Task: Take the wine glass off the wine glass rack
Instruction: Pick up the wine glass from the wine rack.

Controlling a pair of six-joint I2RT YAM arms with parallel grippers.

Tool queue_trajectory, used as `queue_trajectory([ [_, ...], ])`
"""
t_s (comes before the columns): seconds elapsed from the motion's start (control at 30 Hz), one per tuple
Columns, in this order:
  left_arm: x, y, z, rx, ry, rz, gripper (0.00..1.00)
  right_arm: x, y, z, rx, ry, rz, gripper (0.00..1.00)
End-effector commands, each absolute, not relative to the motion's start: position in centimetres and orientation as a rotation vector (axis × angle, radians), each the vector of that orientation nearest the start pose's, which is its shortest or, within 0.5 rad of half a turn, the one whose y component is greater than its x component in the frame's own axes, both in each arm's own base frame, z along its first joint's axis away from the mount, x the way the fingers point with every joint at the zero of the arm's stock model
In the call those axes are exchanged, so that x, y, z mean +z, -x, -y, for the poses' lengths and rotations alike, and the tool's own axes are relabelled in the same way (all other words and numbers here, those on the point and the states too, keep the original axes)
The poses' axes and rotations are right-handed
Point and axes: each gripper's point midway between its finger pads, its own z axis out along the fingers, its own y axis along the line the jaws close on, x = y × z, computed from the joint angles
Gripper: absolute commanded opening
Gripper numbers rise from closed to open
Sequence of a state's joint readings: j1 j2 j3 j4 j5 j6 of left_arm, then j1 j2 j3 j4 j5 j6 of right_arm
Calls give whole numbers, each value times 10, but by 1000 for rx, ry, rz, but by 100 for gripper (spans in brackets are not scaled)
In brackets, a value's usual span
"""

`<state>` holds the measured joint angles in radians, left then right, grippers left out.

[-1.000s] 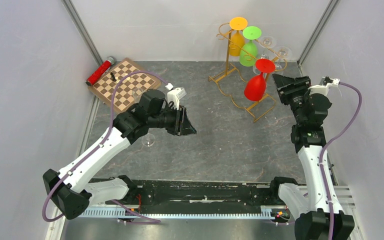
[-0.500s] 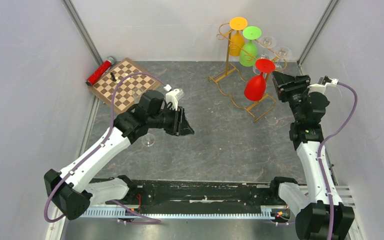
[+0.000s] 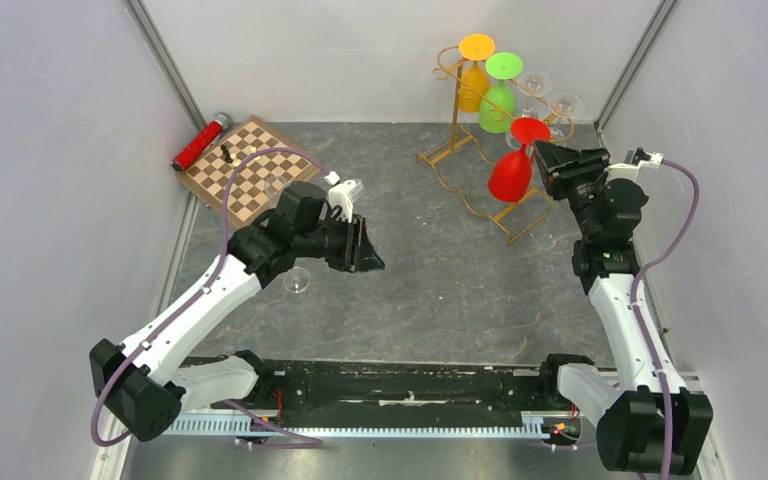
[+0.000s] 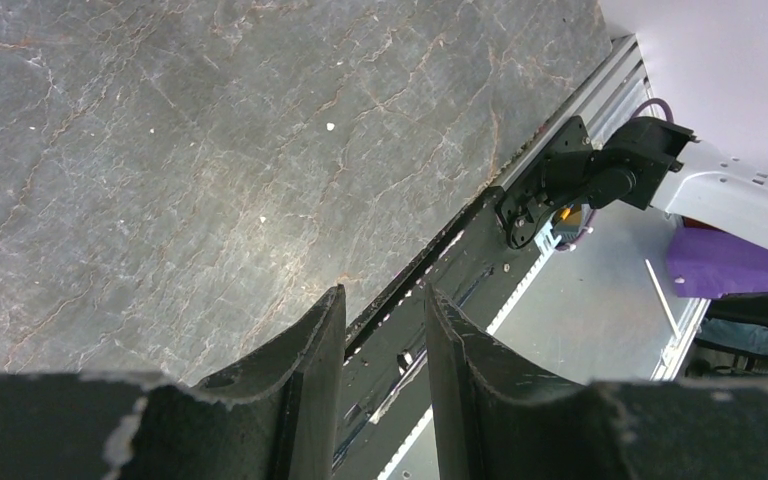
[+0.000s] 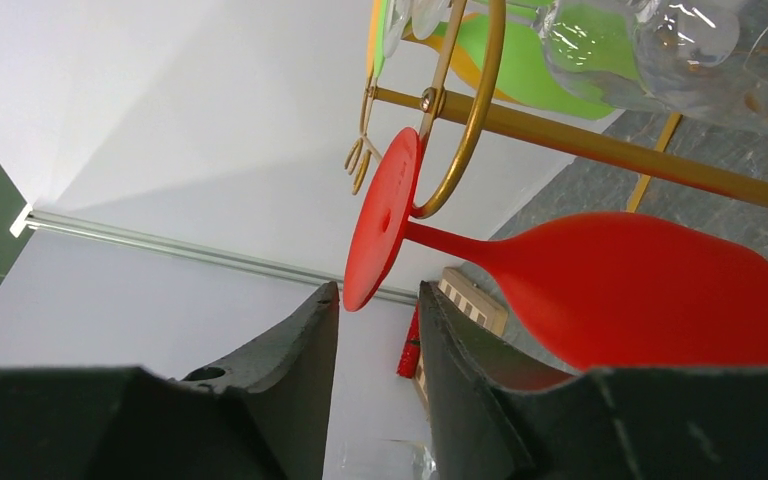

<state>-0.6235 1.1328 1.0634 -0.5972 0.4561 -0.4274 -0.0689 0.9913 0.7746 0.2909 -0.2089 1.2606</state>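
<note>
The gold wine glass rack (image 3: 454, 112) stands at the back right. A red wine glass (image 3: 511, 172) hangs upside down from its nearest hook, with orange (image 3: 475, 80), green (image 3: 500, 98) and clear glasses (image 3: 550, 98) behind it. My right gripper (image 3: 548, 166) is open just right of the red glass's foot. In the right wrist view the red glass (image 5: 650, 290) hangs from the rack's gold loop (image 5: 480, 130), and the rim of its foot (image 5: 380, 225) sits just above the gap at my gripper (image 5: 380, 292). My left gripper (image 3: 368, 250) (image 4: 385, 300) is open and empty over the table's middle.
A clear wine glass (image 3: 297, 281) stands on the grey table under my left arm. A chessboard (image 3: 245, 170) with a few pieces and a red cylinder (image 3: 200, 142) lie at the back left. White walls close in both sides and the back.
My right gripper has moved left, close up to the red glass's foot. My left gripper has drawn back slightly to the left.
</note>
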Motion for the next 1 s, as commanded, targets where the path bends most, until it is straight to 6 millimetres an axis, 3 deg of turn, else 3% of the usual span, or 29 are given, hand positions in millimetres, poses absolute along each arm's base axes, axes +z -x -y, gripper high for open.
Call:
queue_trajectory([
  [0.0, 237, -195, 255, -1069, -554, -2260, 41, 368, -370, -48, 1121, -815, -1287, 37],
  [0.57, 234, -197, 251, -1073, -538, -2272, 41, 366, -379, -45, 1139, -853, -1259, 28],
  [0.97, 231, -199, 249, -1074, -525, -2281, 41, 368, -381, -46, 1161, -847, -1243, 8],
])
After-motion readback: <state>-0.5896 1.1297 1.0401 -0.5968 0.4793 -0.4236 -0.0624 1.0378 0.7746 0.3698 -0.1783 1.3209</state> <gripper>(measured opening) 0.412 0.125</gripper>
